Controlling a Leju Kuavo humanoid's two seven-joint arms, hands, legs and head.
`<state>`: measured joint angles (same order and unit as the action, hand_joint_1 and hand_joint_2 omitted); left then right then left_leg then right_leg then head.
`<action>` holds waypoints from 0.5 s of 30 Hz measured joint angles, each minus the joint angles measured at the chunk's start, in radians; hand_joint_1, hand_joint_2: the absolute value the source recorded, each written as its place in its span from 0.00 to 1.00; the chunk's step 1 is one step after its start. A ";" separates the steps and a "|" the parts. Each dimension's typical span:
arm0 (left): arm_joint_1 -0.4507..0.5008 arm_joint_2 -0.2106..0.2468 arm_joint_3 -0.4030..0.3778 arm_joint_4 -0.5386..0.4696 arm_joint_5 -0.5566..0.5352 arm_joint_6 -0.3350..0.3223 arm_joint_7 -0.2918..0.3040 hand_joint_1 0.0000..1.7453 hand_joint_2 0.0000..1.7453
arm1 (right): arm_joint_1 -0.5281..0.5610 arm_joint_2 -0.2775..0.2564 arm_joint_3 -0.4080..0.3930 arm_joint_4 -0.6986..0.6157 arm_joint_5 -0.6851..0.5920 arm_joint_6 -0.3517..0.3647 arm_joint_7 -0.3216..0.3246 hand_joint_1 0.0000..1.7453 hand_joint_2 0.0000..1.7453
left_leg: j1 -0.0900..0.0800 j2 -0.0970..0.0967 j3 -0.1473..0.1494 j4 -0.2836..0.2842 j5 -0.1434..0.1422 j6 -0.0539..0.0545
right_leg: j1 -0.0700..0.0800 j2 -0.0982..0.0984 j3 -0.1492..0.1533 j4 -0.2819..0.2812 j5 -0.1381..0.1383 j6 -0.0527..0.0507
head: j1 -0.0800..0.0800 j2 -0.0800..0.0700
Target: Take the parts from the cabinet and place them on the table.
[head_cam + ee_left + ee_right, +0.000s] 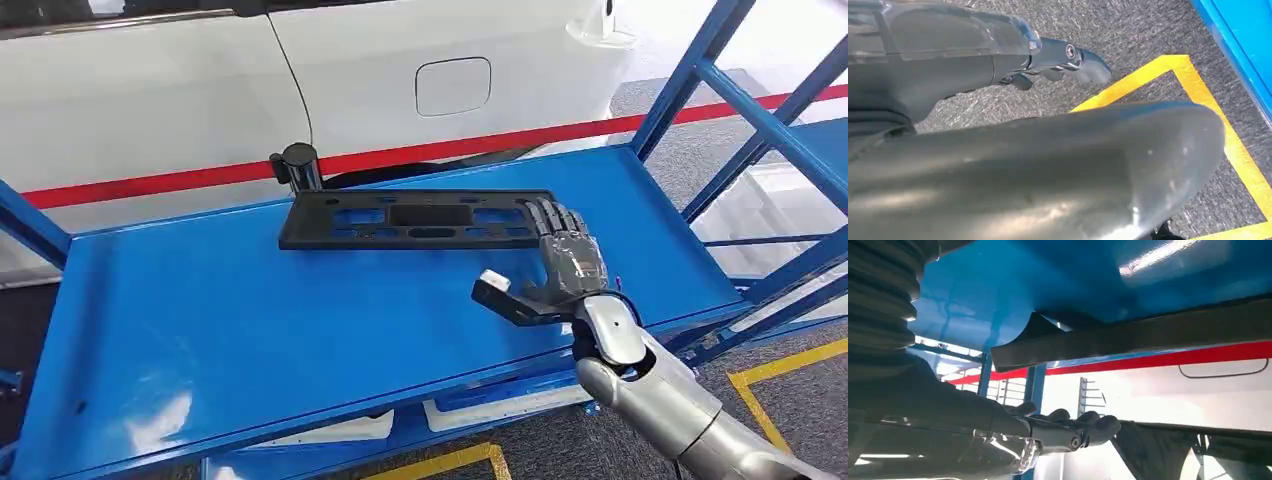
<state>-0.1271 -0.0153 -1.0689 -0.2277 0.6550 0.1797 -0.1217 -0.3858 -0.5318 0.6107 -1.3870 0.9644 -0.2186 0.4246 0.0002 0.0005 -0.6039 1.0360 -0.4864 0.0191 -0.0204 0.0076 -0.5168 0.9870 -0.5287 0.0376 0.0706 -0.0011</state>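
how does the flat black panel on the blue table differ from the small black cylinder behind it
The black panel lies flat, long and wide, pierced with cut-outs; the black cylinder stands upright, small, round and solid-looking. The panel has the right hand at its end; the cylinder stands apart from the hand. Both are black, but only the panel sits on the blue table.

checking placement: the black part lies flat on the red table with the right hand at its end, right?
Not quite: the table is blue, as the head view shows. The black part does lie flat on it, with the right hand at its end.
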 joint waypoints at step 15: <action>-0.001 0.004 -0.007 0.000 0.000 0.002 0.000 0.00 0.00 | 0.002 -0.002 0.004 -0.008 0.000 0.000 0.000 0.00 1.00 | 0.000 0.000 0.000 0.000 0.000 0.000 | 0.000 0.000 0.000 0.000 0.000 0.000 | 0.000 0.000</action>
<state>-0.1277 -0.0111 -1.0758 -0.2281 0.6550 0.1816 -0.1213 -0.3842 -0.5337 0.6149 -1.3947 0.9648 -0.2182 0.4242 0.0002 0.0009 -0.6038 1.0360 -0.4864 0.0191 -0.0205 0.0076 -0.5169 0.9870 -0.5287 0.0376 0.0706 -0.0011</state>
